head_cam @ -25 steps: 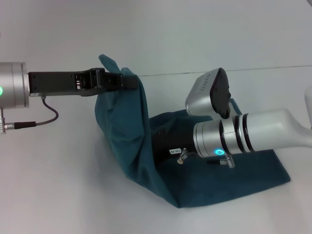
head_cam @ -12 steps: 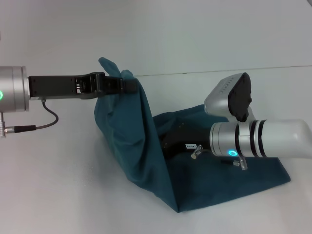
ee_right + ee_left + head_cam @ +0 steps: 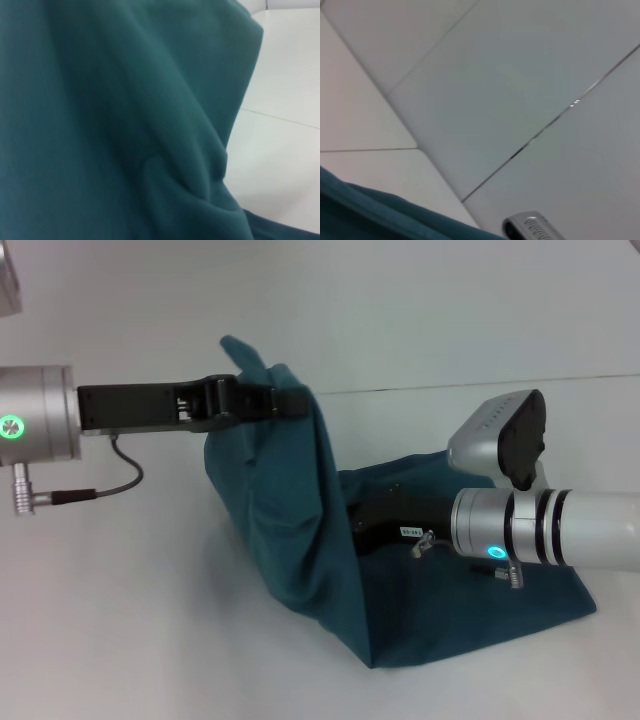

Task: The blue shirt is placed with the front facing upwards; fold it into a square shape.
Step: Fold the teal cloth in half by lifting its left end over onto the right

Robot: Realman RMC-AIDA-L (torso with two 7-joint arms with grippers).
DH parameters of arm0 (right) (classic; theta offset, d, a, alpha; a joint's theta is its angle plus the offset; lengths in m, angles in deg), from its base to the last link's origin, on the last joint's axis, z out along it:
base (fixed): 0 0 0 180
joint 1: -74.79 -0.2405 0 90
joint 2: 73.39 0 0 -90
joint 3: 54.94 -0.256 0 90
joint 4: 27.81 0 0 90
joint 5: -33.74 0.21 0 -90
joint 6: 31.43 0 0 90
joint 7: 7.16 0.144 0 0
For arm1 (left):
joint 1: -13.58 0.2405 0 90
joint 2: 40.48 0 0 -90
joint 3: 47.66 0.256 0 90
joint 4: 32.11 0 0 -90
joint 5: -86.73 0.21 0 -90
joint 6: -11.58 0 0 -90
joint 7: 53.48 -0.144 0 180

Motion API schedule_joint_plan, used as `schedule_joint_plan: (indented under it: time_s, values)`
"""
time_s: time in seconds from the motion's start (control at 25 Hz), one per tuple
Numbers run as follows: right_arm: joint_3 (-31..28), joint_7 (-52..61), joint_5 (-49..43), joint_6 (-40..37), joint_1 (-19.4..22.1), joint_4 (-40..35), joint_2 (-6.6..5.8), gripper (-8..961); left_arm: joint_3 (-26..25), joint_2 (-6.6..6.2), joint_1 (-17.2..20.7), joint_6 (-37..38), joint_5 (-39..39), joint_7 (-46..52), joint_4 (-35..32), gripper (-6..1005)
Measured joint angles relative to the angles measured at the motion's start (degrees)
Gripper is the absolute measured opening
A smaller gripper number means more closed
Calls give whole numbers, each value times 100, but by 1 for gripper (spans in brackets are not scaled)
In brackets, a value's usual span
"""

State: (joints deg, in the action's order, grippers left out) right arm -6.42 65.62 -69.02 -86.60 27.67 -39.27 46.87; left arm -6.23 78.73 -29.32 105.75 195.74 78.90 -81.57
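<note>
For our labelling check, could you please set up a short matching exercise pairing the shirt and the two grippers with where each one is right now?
Things:
1. left gripper
2. right gripper
3. blue shirt
4. table

States:
A. white surface under everything
B. partly lifted, the rest lying flat
C. raised, pinching the cloth's top edge
D. low, reaching under the hanging fabric

Pairs: 1-C, 2-D, 3-B, 4-A
</note>
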Motion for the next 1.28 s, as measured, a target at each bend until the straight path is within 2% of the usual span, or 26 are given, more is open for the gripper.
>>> schedule_joint_plan:
  time_s: [0.68, 0.96, 1.28]
  values:
    - [19, -29, 0, -263, 304, -76, 7, 5, 120, 258, -441, -174, -272, -196, 320, 32]
    - [-12, -157, 6, -345, 377, -69, 16, 6, 203, 235, -444, -220, -280, -199, 353, 33]
    - [23, -289, 86, -498, 742, -323, -14, 6, 208, 185, -383, -237, -270, -199, 353, 33]
